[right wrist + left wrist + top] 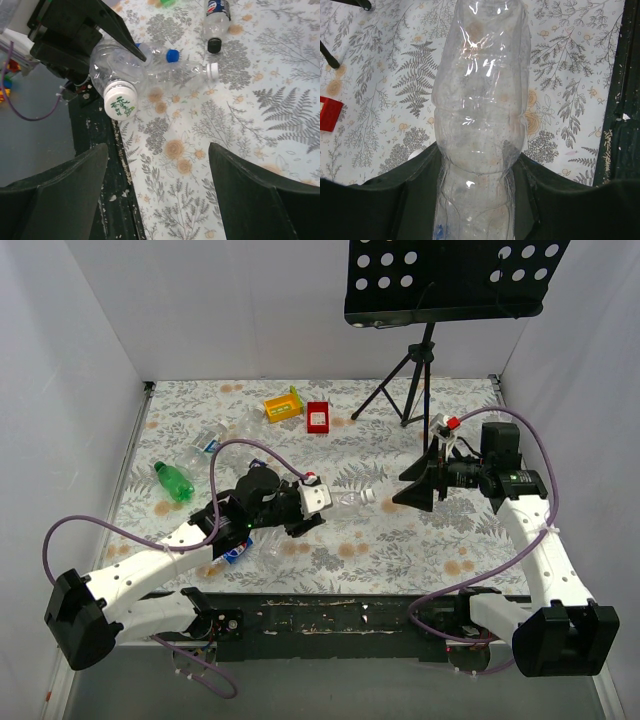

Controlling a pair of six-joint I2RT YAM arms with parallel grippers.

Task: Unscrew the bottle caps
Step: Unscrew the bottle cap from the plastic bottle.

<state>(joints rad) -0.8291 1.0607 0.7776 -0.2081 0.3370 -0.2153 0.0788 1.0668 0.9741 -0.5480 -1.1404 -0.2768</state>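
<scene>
Bottle caps (pixel 172 55) show on several bottles lying on the tabletop (pixel 400 540), but only one matters now. The clear bottle (pixel 480 125) is pinched round its body by the left tool (pixel 298 512). Its long axis runs left to right through the middle of the top view, neck toward the right of the frame. The right tool (pixel 157 160) is spread and empty, near that neck on its right. The white cap (pixel 120 102) faces it but sits upper left of the gap in the right wrist view. The right tool, being nearer, likely needs to shift that way.
</scene>
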